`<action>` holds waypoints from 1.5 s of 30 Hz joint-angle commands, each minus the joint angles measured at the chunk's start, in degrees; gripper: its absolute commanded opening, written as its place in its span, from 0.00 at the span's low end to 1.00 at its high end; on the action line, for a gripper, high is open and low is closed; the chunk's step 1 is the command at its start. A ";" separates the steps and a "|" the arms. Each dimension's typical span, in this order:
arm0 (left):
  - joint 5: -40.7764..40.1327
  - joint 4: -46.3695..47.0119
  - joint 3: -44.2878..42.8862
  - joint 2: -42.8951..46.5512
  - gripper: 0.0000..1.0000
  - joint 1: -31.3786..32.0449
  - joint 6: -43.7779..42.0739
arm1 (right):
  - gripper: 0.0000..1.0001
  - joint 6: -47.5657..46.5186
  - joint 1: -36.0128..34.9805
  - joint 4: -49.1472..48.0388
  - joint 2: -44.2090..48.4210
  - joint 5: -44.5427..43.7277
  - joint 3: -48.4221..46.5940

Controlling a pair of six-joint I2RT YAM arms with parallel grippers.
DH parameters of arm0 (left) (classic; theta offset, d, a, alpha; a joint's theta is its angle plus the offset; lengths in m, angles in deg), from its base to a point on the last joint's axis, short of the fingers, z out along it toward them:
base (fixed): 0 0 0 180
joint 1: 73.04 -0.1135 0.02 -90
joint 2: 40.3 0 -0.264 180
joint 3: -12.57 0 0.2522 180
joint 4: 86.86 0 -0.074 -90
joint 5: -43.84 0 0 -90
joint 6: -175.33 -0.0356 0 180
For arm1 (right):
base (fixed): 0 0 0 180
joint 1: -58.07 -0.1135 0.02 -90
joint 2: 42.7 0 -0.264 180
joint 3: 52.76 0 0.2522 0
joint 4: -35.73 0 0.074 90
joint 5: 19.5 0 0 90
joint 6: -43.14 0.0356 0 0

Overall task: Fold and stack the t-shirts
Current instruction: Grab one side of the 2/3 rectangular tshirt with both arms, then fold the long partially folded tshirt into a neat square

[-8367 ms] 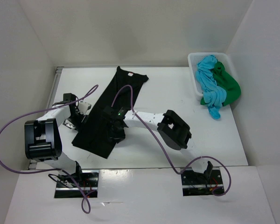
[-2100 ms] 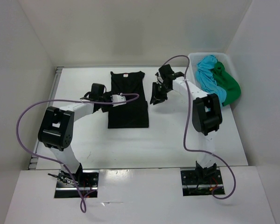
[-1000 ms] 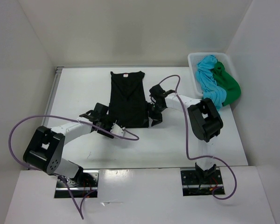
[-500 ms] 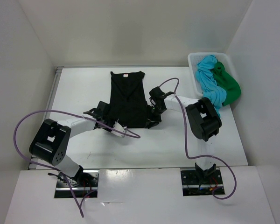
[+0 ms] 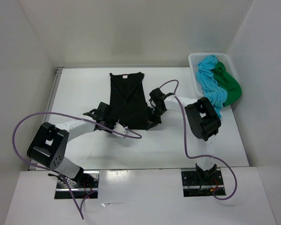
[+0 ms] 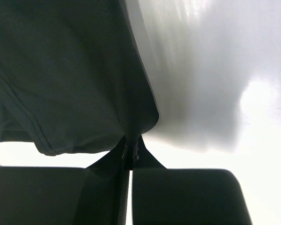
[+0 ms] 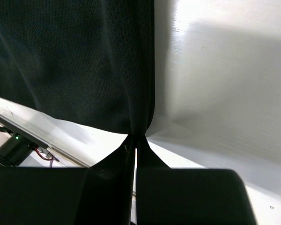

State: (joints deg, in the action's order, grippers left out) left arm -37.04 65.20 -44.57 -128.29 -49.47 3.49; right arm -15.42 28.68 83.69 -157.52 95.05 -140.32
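Pinching the black shirt (image 5: 128, 101) at its near corners, left end effector (image 6: 131, 150) and right end effector (image 7: 135, 143) are clamped tight; shirt lies left of the basket (image 5: 195, 70). Lift both evenly toward the collar.

Place: robotics lab test cell.
Evidence, top view: white table (image 5: 178, 145) boxed in by plain white panels; back panel (image 5: 131, 33) across the top of the frame; left panel (image 5: 18, 84) and right panel (image 5: 267, 93) at the sides; left arm (image 5: 49, 147) and right arm (image 5: 203, 119), both white and black, fixed on metal base plates (image 5: 91, 180) at the bottom edge; purple cables (image 5: 23, 129) looping loose from bases to wrists; thin coloured wiring exposed at the bases.
Domestic items: black t-shirt (image 5: 127, 101) at centre; white mesh basket (image 5: 195, 79) at upper right.
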 commanded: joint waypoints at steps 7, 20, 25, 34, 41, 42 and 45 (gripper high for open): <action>2.48 -15.41 0.57 9.67 0.00 1.48 8.10 | 0.00 -2.70 -1.19 5.52 9.78 -0.12 5.24; 7.92 -40.84 -6.80 28.56 0.00 9.38 18.73 | 0.00 0.37 -12.62 17.56 24.99 0.40 9.82; 10.21 -43.66 -12.43 29.71 0.00 10.44 27.15 | 0.00 2.92 -14.47 21.61 28.52 1.10 4.48; 5.99 -34.61 -14.37 25.42 0.00 3.43 36.22 | 0.00 -1.29 -11.49 25.57 18.60 -4.78 -12.57; 5.99 -27.50 -18.58 15.05 0.00 -6.50 40.09 | 0.00 -6.83 -5.43 26.63 9.28 -4.00 -24.10; 5.99 -26.79 -19.81 13.99 0.00 -7.39 40.70 | 0.00 -7.70 -5.42 26.63 8.40 -3.47 -25.50; 5.99 -24.24 -20.96 9.77 0.00 -9.25 42.03 | 0.00 -9.46 -3.75 26.63 4.45 -2.94 -28.32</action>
State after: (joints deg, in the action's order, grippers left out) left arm -31.64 36.26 -62.78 -116.55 -57.38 42.35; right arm -21.32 24.05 108.47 -150.99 91.10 -164.01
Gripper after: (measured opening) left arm 0.011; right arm 0.007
